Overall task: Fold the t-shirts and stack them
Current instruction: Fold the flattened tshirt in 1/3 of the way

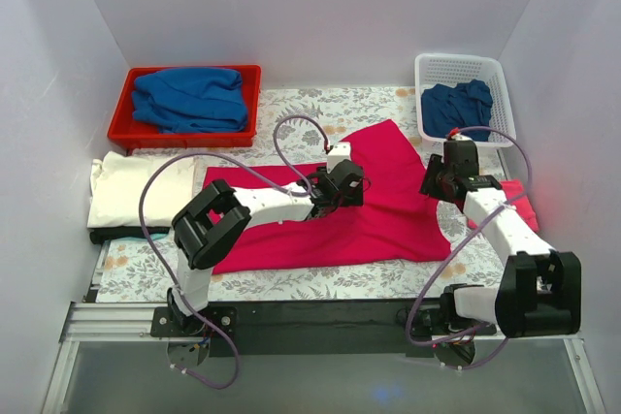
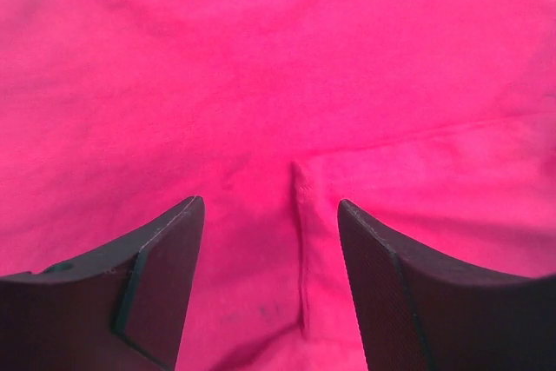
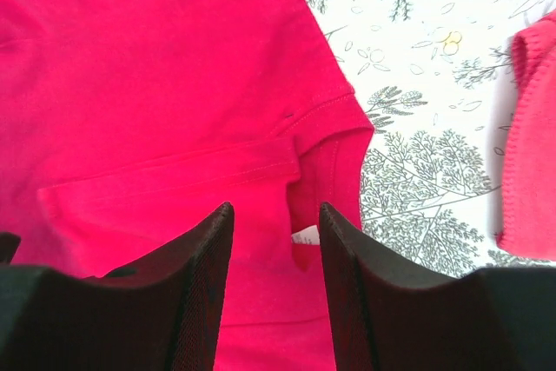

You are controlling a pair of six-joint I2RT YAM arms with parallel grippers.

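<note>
1. Crimson shirt (image 1: 388, 215): lies spread and creased over the middle of the tabletop (image 1: 291, 283), with one corner pointing to 12 o'clock and the long edge toward 6 o'clock.
2. Left tool (image 1: 347, 187): reaches in from 7 o'clock and hangs over the centre of the crimson shirt.
3. Left wrist view: shows that tool (image 2: 269, 210) spread wide and gripping nothing, with flat crimson cloth filling the frame. Also shows a short raised seam or fold running toward 6 o'clock between the fingers (image 2: 165, 267). Cannot tell whether the tips touch the cloth.
4. Right tool (image 1: 437, 179): sits over the shirt's 3 o'clock edge, coming in from 5 o'clock.
5. Right wrist view: shows that tool (image 3: 274, 215) parted by a narrower gap than the left one, with nothing pinched. Shows a small white label (image 3: 304, 234) in the gap, just under a stitched hem at the shirt's edge.
6. Pink shirt (image 1: 519, 203): lies at 3 o'clock on the tabletop, partly under the right arm, near the crimson shirt but apart from it.
7. Cream shirt (image 1: 131, 191): lies folded at 9 o'clock, by the tabletop's edge.
8. Red bin (image 1: 121, 128): stands at 10 o'clock and holds a bunched blue shirt (image 1: 189, 99).
9. White basket (image 1: 427, 65): stands at 1 o'clock and holds a crumpled dark blue shirt (image 1: 456, 106).
</note>
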